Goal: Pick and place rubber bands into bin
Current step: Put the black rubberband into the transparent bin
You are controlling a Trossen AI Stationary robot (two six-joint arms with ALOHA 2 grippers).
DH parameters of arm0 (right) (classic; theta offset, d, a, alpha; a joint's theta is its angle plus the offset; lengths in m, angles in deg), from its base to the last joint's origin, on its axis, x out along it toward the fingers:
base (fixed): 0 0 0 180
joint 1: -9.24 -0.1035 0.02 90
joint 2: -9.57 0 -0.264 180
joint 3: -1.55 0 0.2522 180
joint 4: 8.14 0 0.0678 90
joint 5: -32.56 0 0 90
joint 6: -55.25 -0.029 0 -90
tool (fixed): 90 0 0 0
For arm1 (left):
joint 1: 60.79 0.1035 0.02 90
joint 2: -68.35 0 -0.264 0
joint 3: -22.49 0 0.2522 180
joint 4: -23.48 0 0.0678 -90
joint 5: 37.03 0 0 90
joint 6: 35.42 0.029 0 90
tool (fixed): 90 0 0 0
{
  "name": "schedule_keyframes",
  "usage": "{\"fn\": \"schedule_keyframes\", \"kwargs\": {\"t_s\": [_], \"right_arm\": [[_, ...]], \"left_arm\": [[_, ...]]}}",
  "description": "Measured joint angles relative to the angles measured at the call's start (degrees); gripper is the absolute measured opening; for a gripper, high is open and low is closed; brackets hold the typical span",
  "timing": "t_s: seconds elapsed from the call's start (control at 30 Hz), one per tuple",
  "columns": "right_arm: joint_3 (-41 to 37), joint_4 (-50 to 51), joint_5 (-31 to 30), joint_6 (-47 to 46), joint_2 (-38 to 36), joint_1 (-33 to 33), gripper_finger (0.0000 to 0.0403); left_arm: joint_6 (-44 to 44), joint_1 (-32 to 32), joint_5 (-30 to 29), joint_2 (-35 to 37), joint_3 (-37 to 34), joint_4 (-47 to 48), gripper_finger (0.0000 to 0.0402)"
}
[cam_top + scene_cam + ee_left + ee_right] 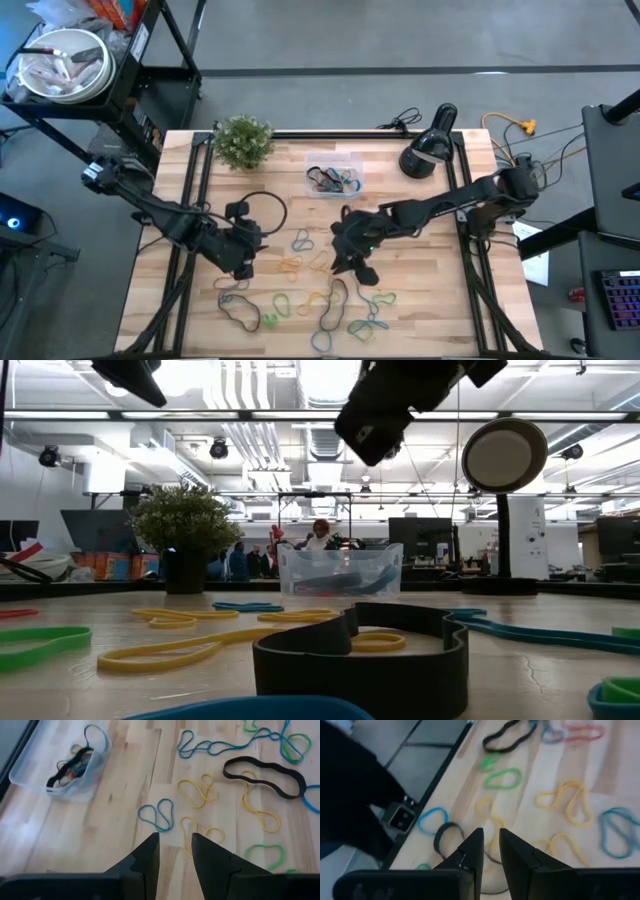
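Rubber bands [310,292] in yellow, blue, green and black lie loose on the wooden table's near half. More of them sit inside the clear bin [333,178], which stands near the far edge beside the plant. My left gripper [243,262] hovers open over the table left of the bands; its wrist view shows a blue band [157,815] and the bin [65,770] ahead of it. My right gripper [490,851] is raised above the middle of the bands [355,262], its fingers a narrow gap apart with nothing between them. A wide black band [360,645] stands on its edge below it.
A small potted plant [243,140] stands at the far left corner and a black desk lamp [428,150] at the far right. A black cable loop [262,208] lies behind the left gripper. Bare wood lies between the bin and the bands.
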Motion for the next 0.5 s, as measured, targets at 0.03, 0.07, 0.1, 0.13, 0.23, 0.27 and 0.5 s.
{"fn": "schedule_keyframes", "kwargs": {"t_s": [0.03,0.07,0.1,0.13,0.23,0.27,0.5], "right_arm": [[0.9,0.9,0.1,0.3,1.1,-0.3,0.0057],[1.8,1.9,0.2,0.6,2.1,-0.6,0.0057],[2.4,3.2,0.3,1.2,2.9,-1.0,0.0057],[3.0,4.8,0.4,1.7,3.9,-1.2,0.0057],[4.2,6.9,0.4,2.5,6.5,-1.9,0.0057],[4.2,7.2,0.3,2.7,7.2,-2.1,0.0057],[3.7,9.8,-4.7,2.9,11.0,-4.4,0.0057]], "left_arm": [[-0.9,-0.2,0.0,0.0,-0.2,0.0,0.0098],[-1.2,-0.3,0.0,-0.1,-0.4,-0.1,0.0098],[-1.2,-0.4,0.0,-0.1,-0.5,-0.1,0.0098],[-1.2,-0.6,0.0,-0.1,-0.6,-0.2,0.0098],[-1.2,-1.0,0.0,-0.1,-0.9,-0.1,0.0098],[-1.2,-1.0,0.0,-0.1,-1.1,-0.2,0.0098],[-3.0,-1.8,0.1,0.0,-2.3,-0.4,0.0098]]}}
